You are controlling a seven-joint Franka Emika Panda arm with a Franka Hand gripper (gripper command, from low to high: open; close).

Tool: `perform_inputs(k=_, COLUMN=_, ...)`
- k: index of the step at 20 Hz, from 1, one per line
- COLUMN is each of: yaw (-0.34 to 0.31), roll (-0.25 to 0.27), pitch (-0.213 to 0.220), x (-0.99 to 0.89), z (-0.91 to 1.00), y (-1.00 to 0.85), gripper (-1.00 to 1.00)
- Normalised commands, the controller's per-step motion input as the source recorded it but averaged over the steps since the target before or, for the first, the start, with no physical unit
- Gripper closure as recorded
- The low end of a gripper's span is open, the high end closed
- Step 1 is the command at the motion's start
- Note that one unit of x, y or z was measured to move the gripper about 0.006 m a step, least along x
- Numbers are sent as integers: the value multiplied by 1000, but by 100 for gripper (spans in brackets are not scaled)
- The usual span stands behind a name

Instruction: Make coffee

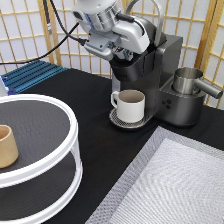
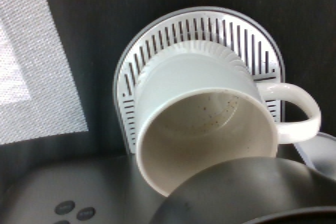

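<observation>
Arm is over the coffee machine (image 1: 160, 75), hand tilted down onto the brew head. Gripper (image 1: 131, 56) sits right at the top front of the machine, directly above the mug. Can't tell whether its fingers are apart or together; the hand body and the dark machine housing hide them from where I stand.

White mug (image 1: 130, 105) is straight below the gripper, upright on the round slotted drip tray (image 1: 120, 120), handle pointing away from the machine body. Wrist view looks down into the mug (image 2: 206, 135): empty, a few brown specks on the inner wall, sitting on the drip tray (image 2: 199, 42); dark rounded brew head overlaps the mug rim.

Coffee pod: not visible anywhere in either view, so can't say where it is.

Metal pitcher (image 1: 187, 80) sits on the far side of the machine from the gripper. Well away from the gripper, down toward the near table edge: a white two-tier round stand (image 1: 50, 145) with a tan cup (image 1: 7, 146) on its top shelf. Grey mesh mat (image 1: 175, 185) lies below the machine, black table (image 1: 90, 100) underneath.
</observation>
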Motion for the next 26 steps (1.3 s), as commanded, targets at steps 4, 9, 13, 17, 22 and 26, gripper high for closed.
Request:
perform_inputs(k=4, yaw=-61, roll=-90, pitch=-22, x=-114, z=78, y=79, gripper=-100)
perform_inputs(k=9, yaw=-68, roll=-106, pitch=-32, x=-93, z=183, y=180, gripper=-100)
perform_inputs(k=13, yaw=-63, roll=-99, pitch=-21, x=-48, z=174, y=223, gripper=-100)
perform_inputs(k=17, yaw=-29, roll=-62, pitch=0, x=-51, z=204, y=205, gripper=-100)
perform_inputs(k=22, yaw=-27, roll=-37, pitch=0, x=-147, z=314, y=85, gripper=-100)
perform_inputs(k=26, yaw=-32, roll=-24, pitch=0, x=-222, z=566, y=1, gripper=-100)
